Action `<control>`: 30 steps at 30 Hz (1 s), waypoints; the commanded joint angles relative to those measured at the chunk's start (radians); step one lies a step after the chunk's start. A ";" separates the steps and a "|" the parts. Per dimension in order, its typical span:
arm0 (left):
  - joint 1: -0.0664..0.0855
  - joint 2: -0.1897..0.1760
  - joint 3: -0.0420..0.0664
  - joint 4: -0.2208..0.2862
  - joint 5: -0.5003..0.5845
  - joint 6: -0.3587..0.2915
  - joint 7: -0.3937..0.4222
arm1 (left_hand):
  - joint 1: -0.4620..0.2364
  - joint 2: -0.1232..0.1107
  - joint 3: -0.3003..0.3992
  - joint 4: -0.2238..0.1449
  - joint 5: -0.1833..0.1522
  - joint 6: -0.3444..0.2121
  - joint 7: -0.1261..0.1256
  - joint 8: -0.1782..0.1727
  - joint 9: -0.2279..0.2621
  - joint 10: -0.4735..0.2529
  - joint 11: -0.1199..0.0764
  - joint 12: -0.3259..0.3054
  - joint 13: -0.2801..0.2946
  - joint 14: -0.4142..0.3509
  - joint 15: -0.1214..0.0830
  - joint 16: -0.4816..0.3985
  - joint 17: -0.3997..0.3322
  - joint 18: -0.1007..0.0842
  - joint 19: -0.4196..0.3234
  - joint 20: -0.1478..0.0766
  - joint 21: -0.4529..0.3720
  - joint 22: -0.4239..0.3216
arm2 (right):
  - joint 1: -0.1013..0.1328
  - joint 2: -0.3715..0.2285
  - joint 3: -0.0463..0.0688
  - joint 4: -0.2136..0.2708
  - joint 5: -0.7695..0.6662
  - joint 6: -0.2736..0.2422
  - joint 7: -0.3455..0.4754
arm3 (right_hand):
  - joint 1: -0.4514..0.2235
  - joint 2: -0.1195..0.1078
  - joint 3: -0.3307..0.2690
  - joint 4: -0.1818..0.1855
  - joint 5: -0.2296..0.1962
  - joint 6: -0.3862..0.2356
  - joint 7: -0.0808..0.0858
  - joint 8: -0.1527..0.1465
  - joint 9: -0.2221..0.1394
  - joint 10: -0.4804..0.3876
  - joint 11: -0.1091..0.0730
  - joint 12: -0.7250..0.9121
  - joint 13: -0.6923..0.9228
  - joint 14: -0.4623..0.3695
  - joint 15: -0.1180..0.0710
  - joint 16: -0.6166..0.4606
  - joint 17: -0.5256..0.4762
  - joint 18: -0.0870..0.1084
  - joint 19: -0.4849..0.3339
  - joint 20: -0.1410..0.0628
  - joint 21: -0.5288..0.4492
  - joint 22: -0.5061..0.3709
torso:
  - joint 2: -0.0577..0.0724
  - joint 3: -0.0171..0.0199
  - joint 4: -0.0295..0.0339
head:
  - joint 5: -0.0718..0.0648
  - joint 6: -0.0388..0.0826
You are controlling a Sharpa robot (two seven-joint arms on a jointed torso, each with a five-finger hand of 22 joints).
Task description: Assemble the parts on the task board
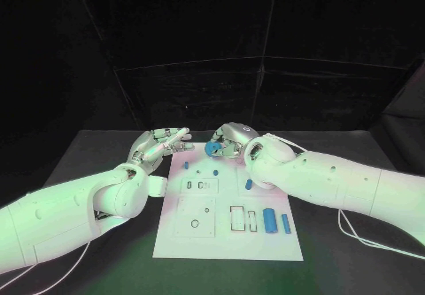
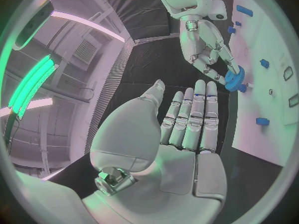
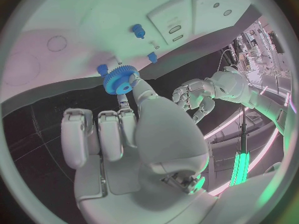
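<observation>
Black table; right hand [image 1: 232, 140] pinches a toothed blue gear [image 3: 121, 80].

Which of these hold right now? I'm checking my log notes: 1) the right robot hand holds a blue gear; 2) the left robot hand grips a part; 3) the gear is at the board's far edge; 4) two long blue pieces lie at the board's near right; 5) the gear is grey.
1) True: the right robot hand pinches the blue gear.
2) False: the left robot hand holds nothing, fingers straight.
3) True: it is at the far edge of the task board.
4) True: the long blue pieces lie there.
5) False: it is blue.
</observation>
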State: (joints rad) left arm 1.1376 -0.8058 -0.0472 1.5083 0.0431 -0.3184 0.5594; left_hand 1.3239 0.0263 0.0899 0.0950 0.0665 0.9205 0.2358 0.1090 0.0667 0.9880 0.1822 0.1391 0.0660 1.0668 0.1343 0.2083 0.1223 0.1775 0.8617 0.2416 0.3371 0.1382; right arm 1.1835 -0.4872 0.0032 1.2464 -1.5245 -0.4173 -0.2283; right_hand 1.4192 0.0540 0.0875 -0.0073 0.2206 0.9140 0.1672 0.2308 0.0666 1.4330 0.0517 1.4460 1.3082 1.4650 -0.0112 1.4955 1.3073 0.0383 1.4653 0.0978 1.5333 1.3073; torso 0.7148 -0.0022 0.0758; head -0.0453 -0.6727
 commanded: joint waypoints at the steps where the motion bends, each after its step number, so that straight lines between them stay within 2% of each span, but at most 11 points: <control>1: 0.001 0.002 0.001 0.001 0.000 0.013 0.007 | 0.004 0.008 -0.001 -0.005 0.004 0.006 0.000 -0.007 -0.001 0.007 -0.001 -0.006 0.000 0.007 -0.001 -0.003 0.002 0.006 0.007 0.003 0.000 -0.001 | 0.002 0.025 0.000 -0.023 -0.037 0.041 -0.012 | -0.008 -0.001 0.011 0.004 -0.001 0.087 -0.034 -0.007 0.002 0.002 -0.002 -0.006 0.076 0.071 -0.009 0.004 0.085 -0.018 0.043 -0.005 0.004 0.180 | 0.001 0.0008 -0.0009 | 0.004 -0.002; 8: 0.002 0.004 0.001 0.002 0.000 0.013 0.006 | 0.006 0.008 0.000 -0.006 0.004 0.006 0.000 -0.007 -0.001 0.007 -0.001 -0.006 0.000 0.007 -0.001 -0.004 0.002 0.006 0.007 0.003 -0.001 -0.001 | 0.001 0.060 -0.002 -0.056 -0.062 0.089 -0.043 | -0.016 -0.009 0.020 0.004 -0.002 0.084 -0.031 -0.017 0.001 0.001 0.000 -0.008 0.074 0.070 -0.007 0.003 0.084 -0.018 0.043 -0.004 0.004 0.180 | 0.000 0.0010 -0.0019 | 0.006 -0.004; 19: 0.002 0.004 0.001 0.001 0.000 0.014 0.006 | 0.006 0.008 0.000 -0.006 0.004 0.006 0.000 -0.007 -0.001 0.007 -0.001 -0.006 0.000 0.007 -0.001 -0.004 0.002 0.006 0.007 0.003 -0.001 -0.001 | 0.000 0.068 -0.004 -0.060 -0.090 0.141 -0.090 | -0.030 -0.022 0.031 0.005 -0.003 0.081 -0.028 -0.030 0.000 -0.004 0.003 -0.014 0.068 0.070 -0.005 0.002 0.082 -0.018 0.042 -0.002 0.004 0.180 | 0.000 0.0022 -0.0046 | 0.009 -0.009; 26: 0.002 0.005 0.001 0.000 0.000 0.015 0.006 | 0.006 0.008 0.000 -0.006 0.004 0.006 0.000 -0.007 -0.001 0.007 -0.001 -0.006 0.000 0.007 -0.001 -0.004 0.002 0.006 0.007 0.003 -0.001 -0.001 | -0.001 0.066 -0.005 -0.060 -0.095 0.156 -0.095 | -0.061 -0.052 0.031 0.015 -0.009 0.064 -0.019 -0.054 -0.001 -0.014 0.011 -0.026 0.057 0.070 0.001 0.001 0.080 -0.017 0.040 0.003 0.003 0.177 | 0.000 0.0024 -0.0055 | 0.008 -0.011; 28: 0.002 0.004 0.001 0.000 0.000 0.014 0.006 | 0.006 0.008 0.000 -0.006 0.004 0.006 0.000 -0.007 -0.001 0.007 -0.001 -0.006 0.000 0.007 -0.001 -0.004 0.002 0.006 0.007 0.003 -0.001 -0.001 | -0.001 0.067 -0.005 -0.062 -0.093 0.153 -0.096 | -0.107 -0.077 0.005 0.039 -0.023 0.047 -0.013 -0.069 -0.002 -0.018 0.017 -0.030 0.051 0.069 0.007 0.000 0.079 -0.017 0.038 0.007 0.001 0.174 | 0.000 0.0020 -0.0047 | 0.008 -0.011; 30: 0.002 0.004 0.001 0.000 0.000 0.015 0.005 | 0.006 0.008 0.000 -0.006 0.004 0.006 0.000 -0.007 -0.001 0.007 -0.001 -0.006 0.000 0.007 -0.001 -0.004 0.002 0.006 0.007 0.003 -0.001 -0.001 | -0.001 0.067 -0.005 -0.066 -0.091 0.145 -0.100 | -0.151 -0.090 -0.030 0.077 -0.031 0.011 -0.004 -0.097 0.000 -0.028 0.026 -0.039 0.040 0.069 0.014 0.000 0.079 -0.016 0.035 0.016 0.000 0.171 | 0.000 0.0018 -0.0042 | 0.008 -0.011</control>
State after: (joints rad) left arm 1.1378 -0.8024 -0.0471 1.5070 0.0432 -0.3162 0.5587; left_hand 1.3277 0.0301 0.0899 0.0950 0.0665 0.9204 0.2357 0.1048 0.0666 0.9880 0.1822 0.1391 0.0659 1.0669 0.1343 0.2083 0.1231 0.1776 0.8616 0.2416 0.3371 0.1385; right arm 1.1829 -0.4206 -0.0009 1.1828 -1.6057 -0.2887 -0.3116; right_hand 1.2789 -0.0276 0.0671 0.0629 0.1917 0.9401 0.1598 0.1430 0.0716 1.4083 0.0763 1.4082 1.3080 1.4665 -0.0016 1.4955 1.3078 0.0384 1.4669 0.1082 1.5332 1.3073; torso 0.7153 -0.0001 0.0709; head -0.0370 -0.6834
